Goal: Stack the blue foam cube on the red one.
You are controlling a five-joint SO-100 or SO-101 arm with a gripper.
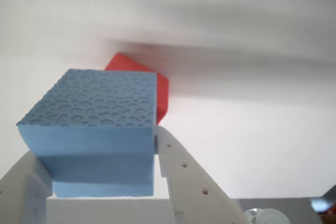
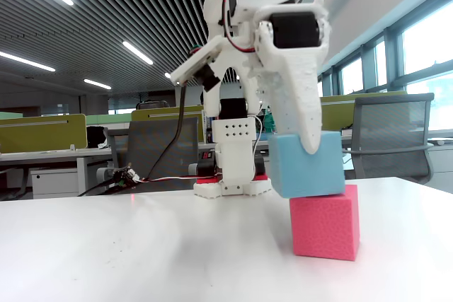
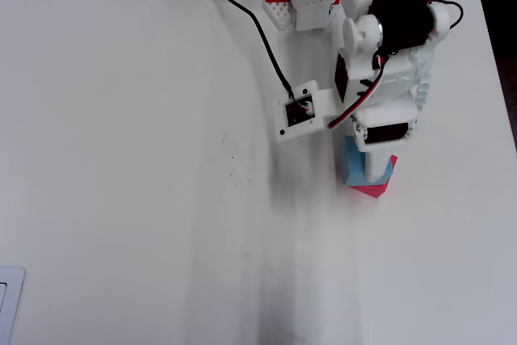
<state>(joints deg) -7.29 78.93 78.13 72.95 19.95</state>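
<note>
The gripper is clenched on the blue cube, which sits between its two white fingers. In the fixed view, one long tapered finger runs down across the front face of the blue cube, its tip ending on that face near the upper right. In the wrist view, the blue cube fills the lower left of the picture, its textured face turned toward the camera, with a white finger pressed against its right side and another white part of the gripper along its lower left edge. The blue cube rests on top of the red cube, which stands on the white table. In the fixed view, the two cubes touch, but the blue one is offset to the left, so that it overhangs the left edge of the red cube and leaves a strip of the red top bare on the right; the blue cube also appears slightly tilted. In the wrist view, only a corner of the red cube shows beyond the blue one. In the overhead view, the arm covers most of both cubes; a blue sliver and a red edge remain visible beneath it. A black cable runs across the table to the arm.
</note>
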